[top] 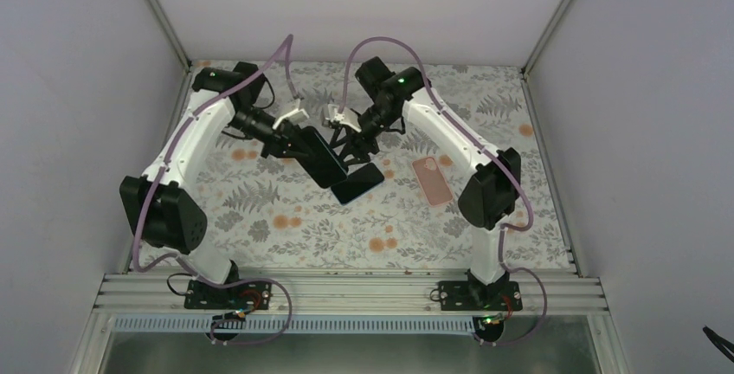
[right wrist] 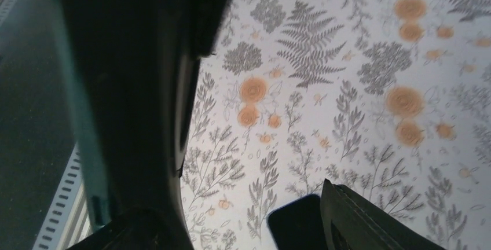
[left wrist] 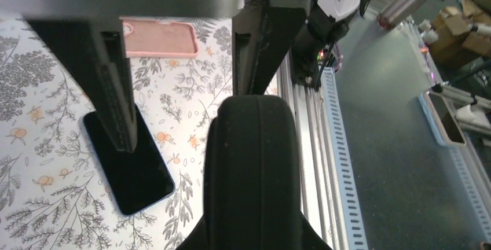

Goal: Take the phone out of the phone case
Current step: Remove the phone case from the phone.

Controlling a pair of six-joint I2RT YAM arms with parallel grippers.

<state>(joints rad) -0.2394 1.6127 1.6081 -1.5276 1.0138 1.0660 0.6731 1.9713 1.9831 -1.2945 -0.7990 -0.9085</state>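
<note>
Top external view: arm bases (top: 212,294) are bolted at the near edge of the floral counter (top: 286,244). Past them, mid-counter, the phone (top: 363,182) is laid flat, dark face up, out of its case. The pink case (top: 431,180) is seen to its right, flat, apart from the phone. The black case (top: 317,156) is found just left of and behind the phone, tilted. Its near end overlaps the phone's left corner in this view; whether they touch cannot be told. The left end effector (top: 297,136) is placed at the far end of the black case. The right end effector (top: 349,145) is set just beside the case's right edge, above the phone's far end.

Left wrist view: the near foreground is filled by the black case, which is in line with one finger. The other finger (left wrist: 113,88) is closed in toward it, with only a narrow gap between the two. The case is clamped between them. The phone is seen on the counter beyond, with the pink case farther off.

Right wrist view: fingers (right wrist: 359,221) are held apart, with bare counter seen between them and nothing gripped. A dark corner is seen low between them; phone or case cannot be determined.
</note>
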